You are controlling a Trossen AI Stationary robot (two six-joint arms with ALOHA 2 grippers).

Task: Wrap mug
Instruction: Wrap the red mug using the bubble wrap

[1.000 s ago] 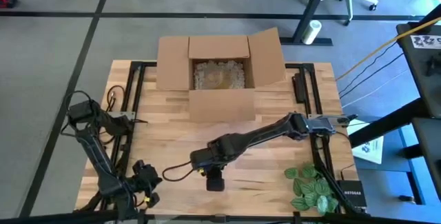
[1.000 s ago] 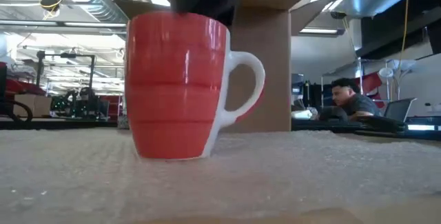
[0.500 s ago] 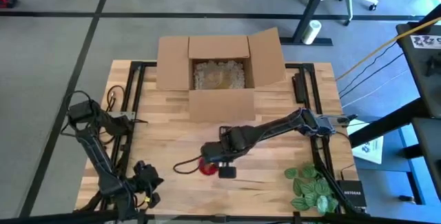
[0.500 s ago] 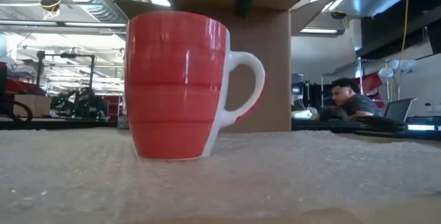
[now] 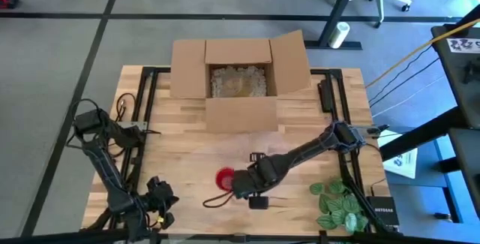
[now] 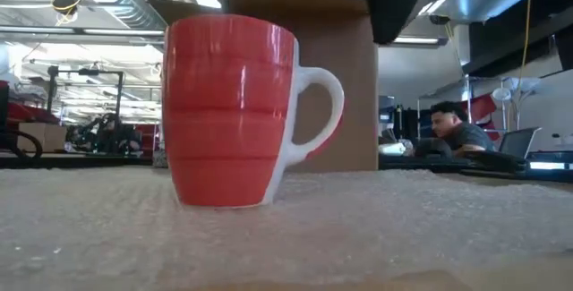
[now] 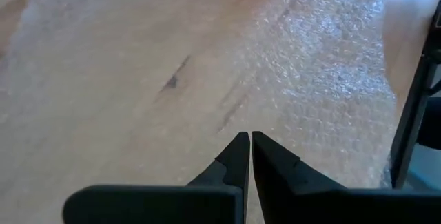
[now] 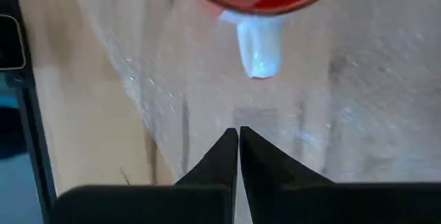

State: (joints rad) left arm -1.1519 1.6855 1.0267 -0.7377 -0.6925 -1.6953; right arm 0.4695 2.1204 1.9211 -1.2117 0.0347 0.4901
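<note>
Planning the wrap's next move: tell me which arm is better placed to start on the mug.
Right. The right gripper, shut, hangs right beside the red mug on the bubble wrap, facing its handle. The left gripper, shut, sits at the table's near-left corner.

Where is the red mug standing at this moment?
In the high view, the red mug stands on bubble wrap near the table's front edge, beside the right gripper.

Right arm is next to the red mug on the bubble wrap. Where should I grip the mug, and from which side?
Probably by the rim, from above. The red mug stands upright and open-topped on the bubble wrap, so one finger can go inside and one outside. Its white handle points toward the right gripper, which is shut just short of it; pinching the handle is an alternative, but less steady.
</note>
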